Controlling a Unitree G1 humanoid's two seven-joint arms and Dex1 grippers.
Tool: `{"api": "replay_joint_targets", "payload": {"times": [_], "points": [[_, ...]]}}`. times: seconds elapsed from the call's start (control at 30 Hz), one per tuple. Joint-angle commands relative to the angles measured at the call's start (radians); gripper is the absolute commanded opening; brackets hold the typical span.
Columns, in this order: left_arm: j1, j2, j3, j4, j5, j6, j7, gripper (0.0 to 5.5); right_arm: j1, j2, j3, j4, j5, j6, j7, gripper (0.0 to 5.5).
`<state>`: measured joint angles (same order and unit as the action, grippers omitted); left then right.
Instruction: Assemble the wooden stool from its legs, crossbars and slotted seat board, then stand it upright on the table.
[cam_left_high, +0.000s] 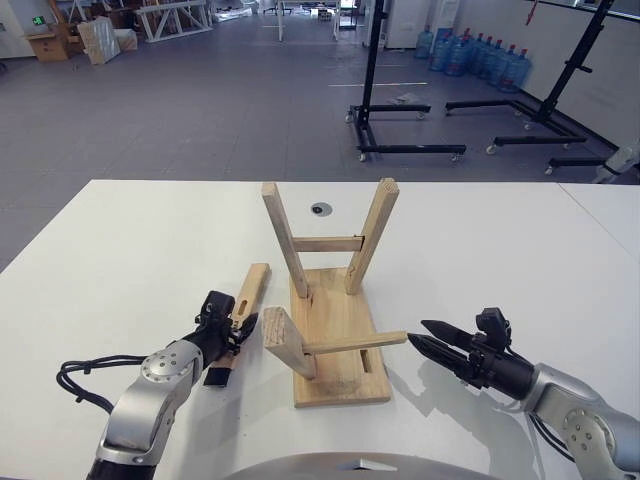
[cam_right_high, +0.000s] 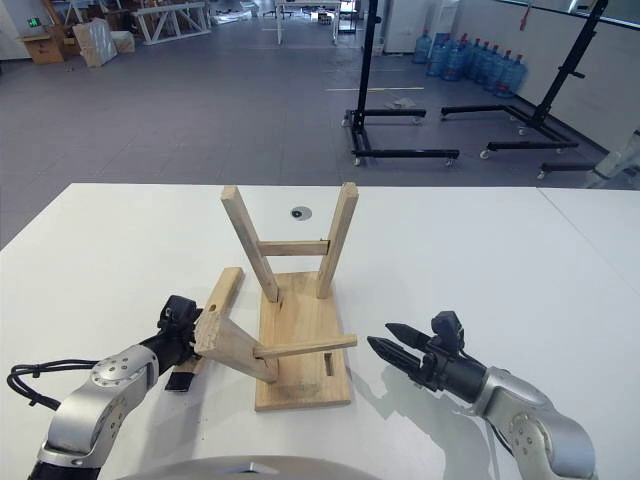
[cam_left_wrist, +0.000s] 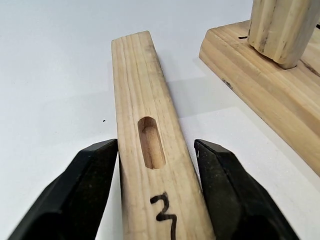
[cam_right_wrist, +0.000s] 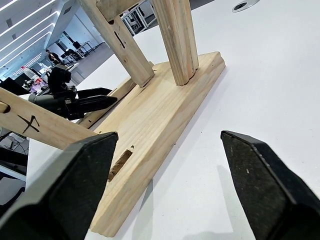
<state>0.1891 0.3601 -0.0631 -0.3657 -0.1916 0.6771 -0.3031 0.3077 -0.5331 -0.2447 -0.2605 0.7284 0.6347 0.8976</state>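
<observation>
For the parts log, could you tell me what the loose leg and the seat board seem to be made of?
Loose leg: pale bare wood, likely softwood; straight grain shows, matt surface. Seat board: the same pale wood, grain lines visible, matt, apparently unvarnished.

Four legs (cam_left_high: 285, 240), two crossbars (cam_left_high: 328, 244), one board (cam_left_high: 335, 320)

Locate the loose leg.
Head views: the leg lies flat on the table, just left of the seat board, middle straddled by the left end effector.
</observation>
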Motion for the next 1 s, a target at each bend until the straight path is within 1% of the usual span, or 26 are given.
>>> {"api": "replay_joint_targets", "payload": {"times": [0.03,0.13,0.23,0.37,0.5,0.6,0.73,0.9,1.0], "points": [[0.066,-0.011,-0.003,0.132,0.02,-0.003,0.01,2.4,-0.01,-0.005,-0.01,0.012,0.0,-0.027,0.011,3.78],[0.037,-0.02,0.09,0.175,-0.029,-0.086,-0.01,2.32,-0.018,-0.005,-0.013,0.032,-0.009,-0.056,0.02,3.78],[-0.003,0.042,0.136,0.221,-0.018,-0.102,-0.027,2.27,-0.02,-0.003,-0.015,0.052,-0.013,-0.083,0.029,3.78],[-0.008,0.107,0.086,0.234,0.009,-0.093,-0.083,2.04,-0.022,-0.001,-0.012,0.069,-0.007,-0.105,0.039,3.78],[-0.01,0.127,0.071,0.214,0.014,-0.105,-0.103,2.04,-0.028,-0.004,-0.008,0.073,-0.006,-0.107,0.041,3.78],[-0.01,0.163,0.06,0.197,0.001,-0.07,-0.147,2.04,-0.028,-0.002,-0.005,0.069,-0.005,-0.102,0.035,3.78],[0.017,0.196,0.041,0.247,-0.026,-0.038,-0.224,2.04,-0.029,0.005,0.007,0.057,-0.006,-0.098,0.024,3.78],[0.034,0.229,0.025,0.298,-0.024,-0.048,-0.263,2.04,-0.023,0.011,0.016,0.037,0.0,-0.089,0.005,3.78],[0.051,0.273,-0.026,0.318,0.003,-0.075,-0.311,2.04,-0.02,0.014,0.02,0.027,0.005,-0.081,-0.004,3.78]]}}
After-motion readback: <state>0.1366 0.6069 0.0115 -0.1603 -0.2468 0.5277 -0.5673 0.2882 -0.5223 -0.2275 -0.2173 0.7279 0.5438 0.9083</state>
